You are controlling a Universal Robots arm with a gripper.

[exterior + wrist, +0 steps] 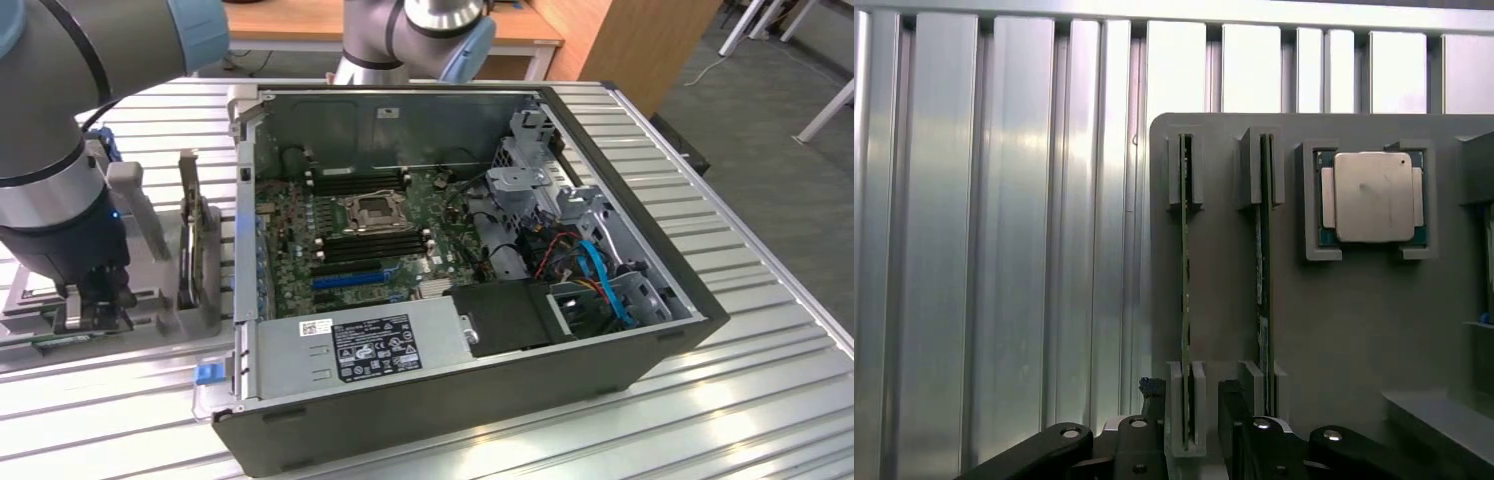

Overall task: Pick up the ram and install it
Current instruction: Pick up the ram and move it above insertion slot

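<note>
Two green sticks stand on edge in slots of a grey holder on the ribbed tabletop: the ram and a second stick nearer the square silver processor. Gripper spread, one finger either side of the ram's near end; contact cannot be told.

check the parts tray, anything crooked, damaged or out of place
Nothing stands out. The ram stick flanked by the open gripper and the second stick beside it stand straight in slots of the grey holder; the processor sits square in its pocket.
</note>
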